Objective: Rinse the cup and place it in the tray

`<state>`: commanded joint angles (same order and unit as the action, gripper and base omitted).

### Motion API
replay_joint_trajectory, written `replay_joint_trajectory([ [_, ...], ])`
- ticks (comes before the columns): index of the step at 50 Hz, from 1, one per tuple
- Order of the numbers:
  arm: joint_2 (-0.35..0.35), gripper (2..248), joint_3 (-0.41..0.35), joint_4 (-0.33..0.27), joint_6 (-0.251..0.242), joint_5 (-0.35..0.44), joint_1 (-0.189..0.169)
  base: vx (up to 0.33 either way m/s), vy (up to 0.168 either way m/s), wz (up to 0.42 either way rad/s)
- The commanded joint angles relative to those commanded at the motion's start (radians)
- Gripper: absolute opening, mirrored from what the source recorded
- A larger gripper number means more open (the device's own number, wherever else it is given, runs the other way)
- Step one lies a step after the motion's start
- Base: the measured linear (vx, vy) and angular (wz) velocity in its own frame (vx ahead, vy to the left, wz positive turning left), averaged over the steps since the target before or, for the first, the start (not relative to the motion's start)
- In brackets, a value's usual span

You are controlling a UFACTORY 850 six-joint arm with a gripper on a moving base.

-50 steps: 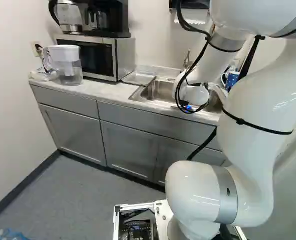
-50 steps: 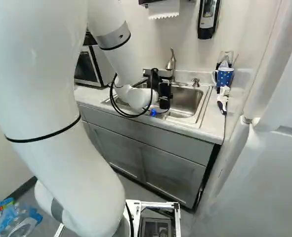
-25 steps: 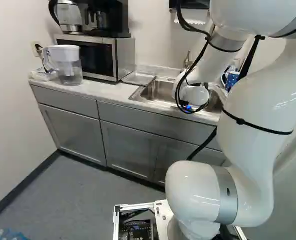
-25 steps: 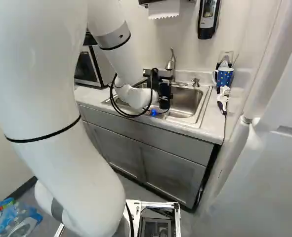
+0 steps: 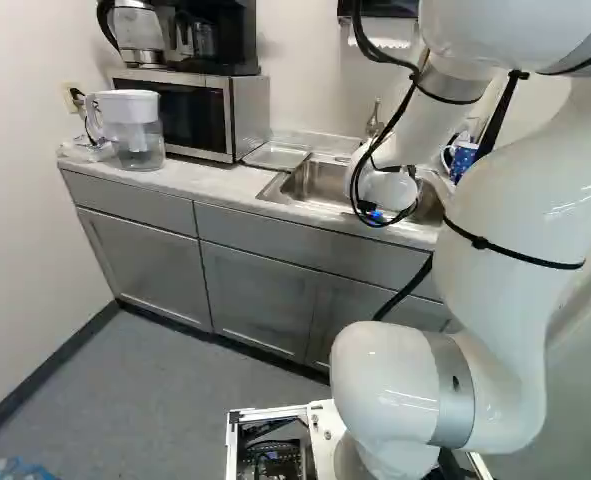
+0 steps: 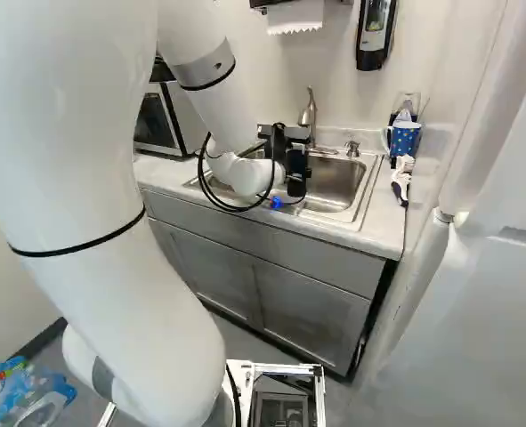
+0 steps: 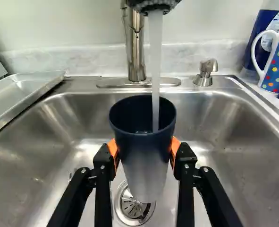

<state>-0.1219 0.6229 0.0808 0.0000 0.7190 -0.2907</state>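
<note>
In the right base view my gripper [image 6: 295, 171] hangs over the sink [image 6: 338, 182], its fingertips not made out there. The wrist view shows the gripper [image 7: 144, 153] shut on a dark blue cup [image 7: 141, 156], an orange pad pressed to each side. The cup is upright, mouth up, above the drain [image 7: 131, 206]. A stream of water [image 7: 156, 71] falls from the faucet [image 7: 136, 47] into its mouth. The metal tray [image 7: 23, 92] lies on the counter beside the sink, on the microwave side; it also shows as a shallow tray [image 5: 276, 156] in the left base view.
A soap pump [image 7: 205, 73] stands behind the sink. Next to the basin are a polka-dot mug [image 6: 403, 140] and a brush [image 6: 401, 178]. Past the tray stand a microwave [image 5: 190, 115] and a water pitcher [image 5: 135, 130]. A wall dispenser [image 6: 376, 34] hangs above.
</note>
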Motion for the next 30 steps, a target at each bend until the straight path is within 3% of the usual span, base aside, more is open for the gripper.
replay_joint_trajectory([
  [30,0.000,124,0.000,0.000,0.000,0.000,0.000,0.000,0.000,0.000],
])
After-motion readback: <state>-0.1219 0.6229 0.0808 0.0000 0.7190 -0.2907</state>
